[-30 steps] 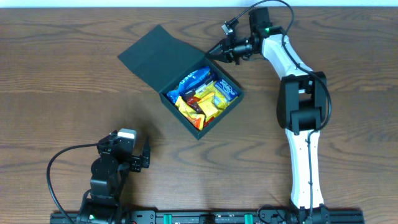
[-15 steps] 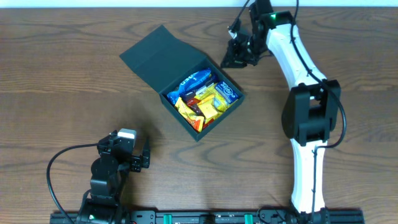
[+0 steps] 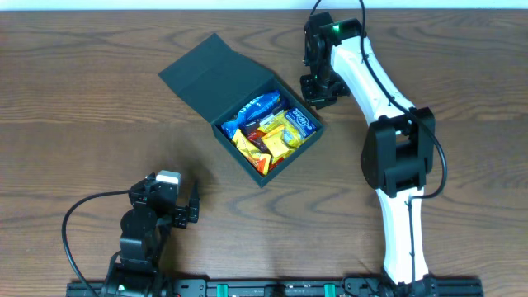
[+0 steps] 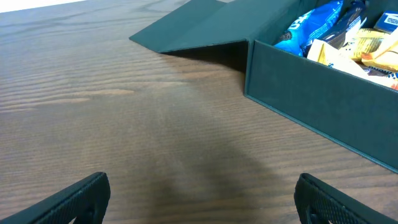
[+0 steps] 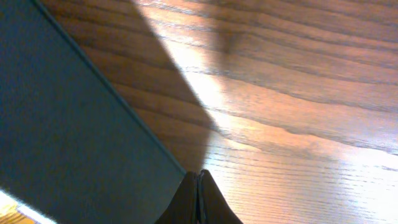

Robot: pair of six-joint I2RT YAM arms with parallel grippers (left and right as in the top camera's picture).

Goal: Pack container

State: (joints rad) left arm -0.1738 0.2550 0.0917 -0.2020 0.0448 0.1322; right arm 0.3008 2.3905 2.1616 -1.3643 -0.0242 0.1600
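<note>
Left jaws: the left gripper (image 4: 200,200) is spread wide, holding and touching nothing; only bare wood lies between its fingertips (image 4: 78,198).
Right jaws: the right gripper (image 5: 198,198) is pressed together with nothing between the fingers; the tips hover above the table beside the container's outer wall, and whether they touch it cannot be told.
Container: the container (image 3: 240,157) stands near the middle of the table (image 3: 74,124), somewhat toward the far edge, turned corner-on. Its lid (image 3: 205,73) is laid back flat toward the far-left corner.
Contents: snack packets (image 3: 269,124), blue, yellow and orange, fill it to about the rim.
Open room: clear wood runs between the left gripper and the container's near wall; the right gripper sits beside the far-right wall.
Left arm: folded low by the near edge, left of centre, facing the container.
Right arm: stretched from the near edge to the far edge, wrist bent back toward the container.
</note>
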